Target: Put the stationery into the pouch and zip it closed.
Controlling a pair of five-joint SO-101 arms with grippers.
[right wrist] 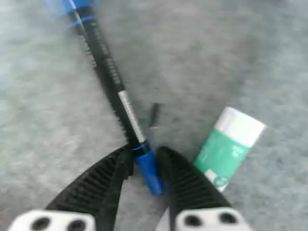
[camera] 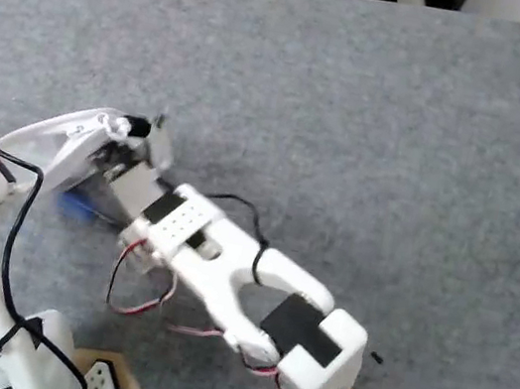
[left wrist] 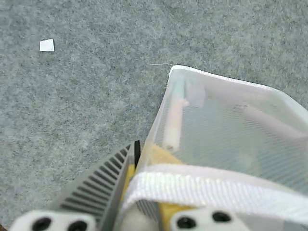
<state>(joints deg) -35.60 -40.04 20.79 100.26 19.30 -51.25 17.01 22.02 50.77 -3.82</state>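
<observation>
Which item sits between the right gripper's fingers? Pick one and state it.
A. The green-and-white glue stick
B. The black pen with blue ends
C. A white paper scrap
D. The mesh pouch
B: in the right wrist view, one blue end of the pen sits between the fingers of the right gripper, while the glue stick lies off to one side, outside the fingers.

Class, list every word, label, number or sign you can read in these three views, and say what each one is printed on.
No text here can be read.
pen: pale print runs along the dark barrel, too blurred to read.
glue stick: white marks on the green label, too blurred to read.
pouch: no print seen on its mesh side or white band.
</observation>
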